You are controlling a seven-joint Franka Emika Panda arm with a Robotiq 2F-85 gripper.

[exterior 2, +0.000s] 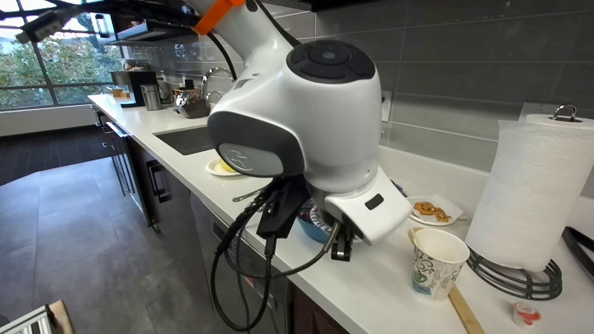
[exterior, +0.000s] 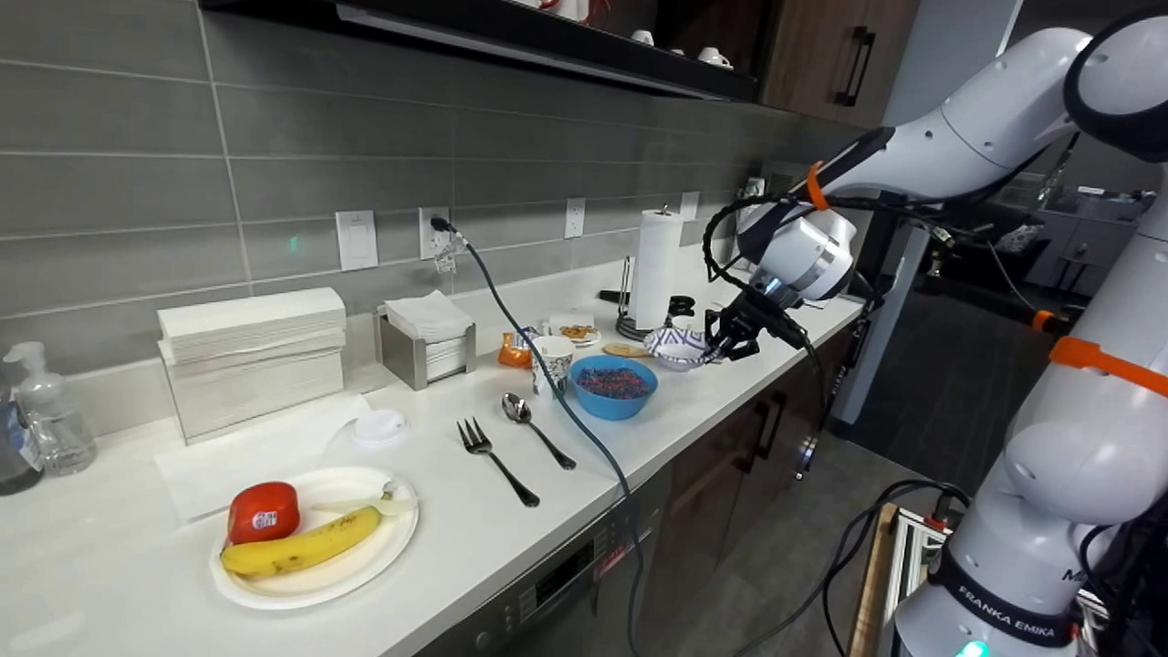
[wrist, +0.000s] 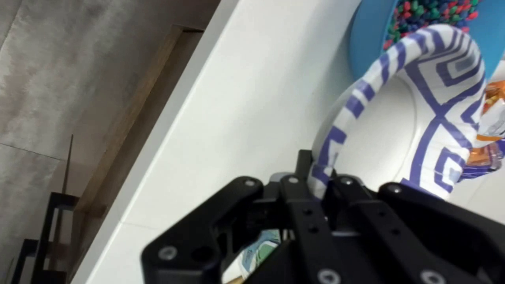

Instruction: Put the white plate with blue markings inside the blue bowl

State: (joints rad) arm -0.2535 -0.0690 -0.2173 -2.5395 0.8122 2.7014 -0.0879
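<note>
The white plate with blue markings (wrist: 394,118) shows large in the wrist view, tilted and curled at its rim. My gripper (wrist: 318,167) is shut on its near rim, one finger on each side. In an exterior view the plate (exterior: 675,349) is beside the blue bowl (exterior: 613,408), with the gripper (exterior: 716,342) at its far side. Its height above the counter is hard to tell. The blue bowl (wrist: 369,35) holds small coloured pieces and is partly covered by the plate in the wrist view. In an exterior view my wrist hides most of the bowl (exterior 2: 313,232) and plate (exterior 2: 319,217).
A paper cup (exterior: 552,356) stands right beside the bowl. A second cup (exterior 2: 436,264), a wooden utensil (exterior 2: 465,311) and a paper towel stand (exterior: 655,274) are near the arm. A blue-grey cable (exterior: 557,392) crosses the counter. A fork (exterior: 497,461) and spoon (exterior: 538,429) lie nearby.
</note>
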